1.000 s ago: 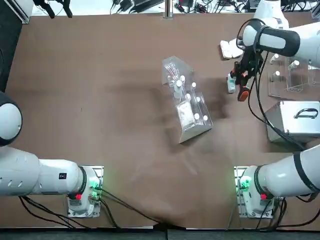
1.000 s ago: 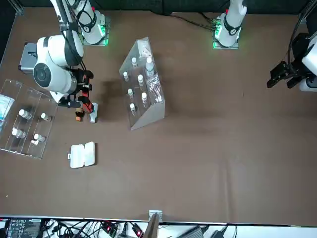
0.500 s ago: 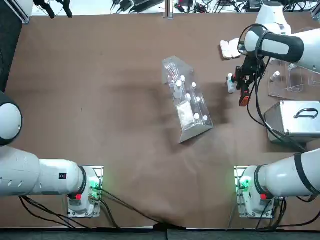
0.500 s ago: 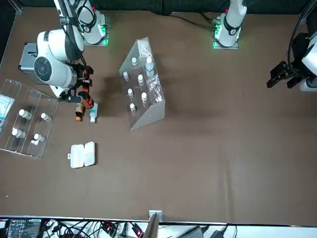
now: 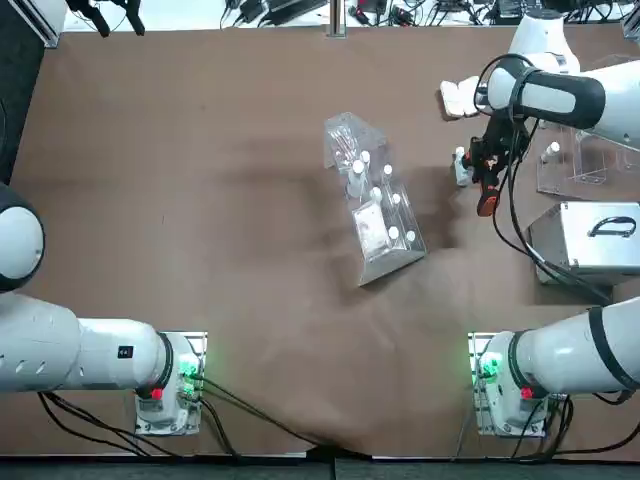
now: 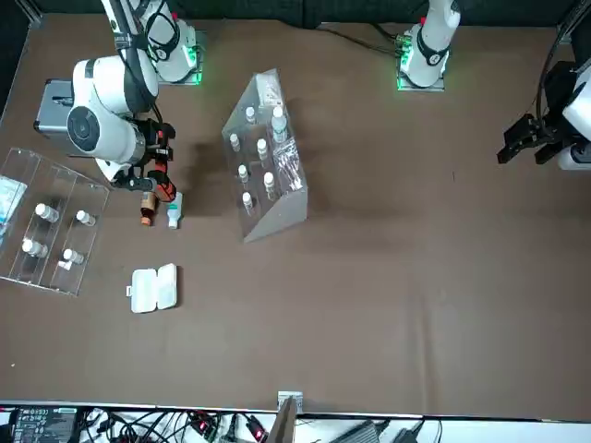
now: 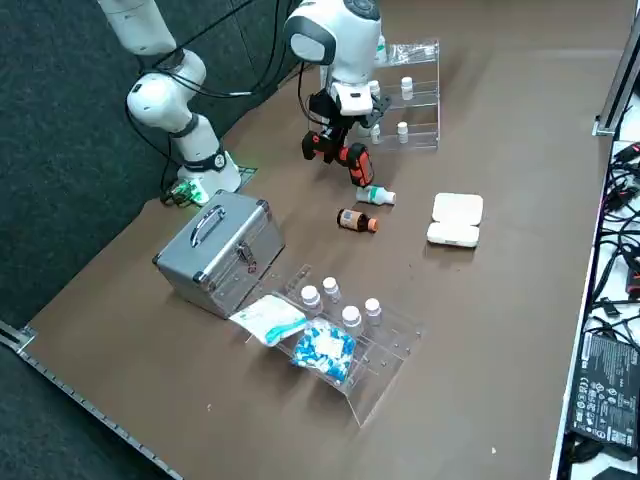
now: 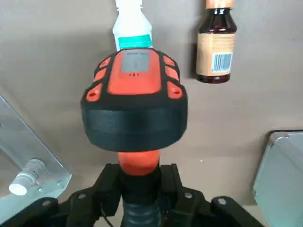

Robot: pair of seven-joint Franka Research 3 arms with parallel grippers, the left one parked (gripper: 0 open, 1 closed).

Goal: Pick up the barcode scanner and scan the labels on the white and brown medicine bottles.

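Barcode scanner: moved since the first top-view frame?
Yes; the barcode scanner shifted slightly away from the white case, toward the arms' bases.

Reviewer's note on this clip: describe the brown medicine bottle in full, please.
The brown medicine bottle is small, with dark amber, glossy, see-through-looking walls, an orange-tan cap and a tan label bearing a white barcode patch. It is capped and lies on its side on the table, beside the white bottle but apart from it. Only the table touches it; the right hand holds the scanner close by.
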